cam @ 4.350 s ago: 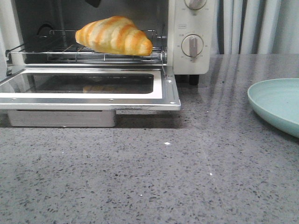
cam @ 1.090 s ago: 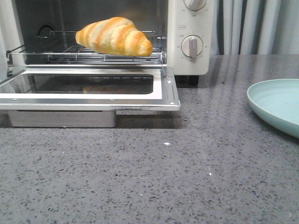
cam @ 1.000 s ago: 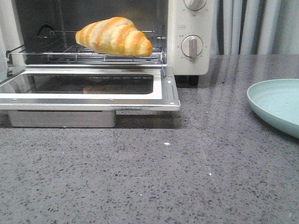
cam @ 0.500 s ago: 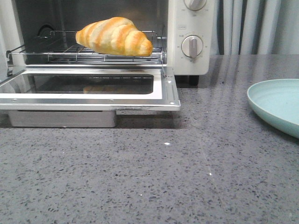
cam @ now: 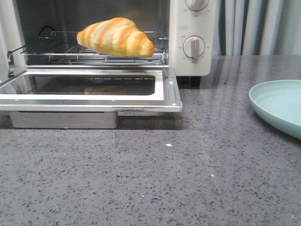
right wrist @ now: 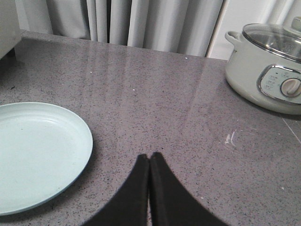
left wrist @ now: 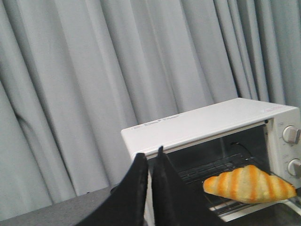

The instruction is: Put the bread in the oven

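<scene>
The bread (cam: pixel 115 36), a golden croissant with pale stripes, lies on the wire rack (cam: pixel 56 52) inside the white oven (cam: pixel 193 28), whose glass door (cam: pixel 89 89) hangs open and flat. The left wrist view shows the same bread (left wrist: pixel 249 184) on the rack inside the oven (left wrist: pixel 207 123). My left gripper (left wrist: pixel 150 157) is shut with nothing in it, off to the oven's left side and apart from the bread. My right gripper (right wrist: pixel 149 156) is shut and empty, low over the grey counter beside the plate. Neither gripper appears in the front view.
A pale green plate (cam: pixel 280 107) sits on the counter to the right of the oven; in the right wrist view the plate (right wrist: pixel 37 150) lies beside my fingers. A white cooker with a glass lid (right wrist: pixel 268 63) stands further right. Grey curtains (left wrist: pixel 117 70) hang behind.
The small dark part seen at the top of the oven opening 4.3 s ago is gone from the front view. Bread, oven door and plate have not moved.
</scene>
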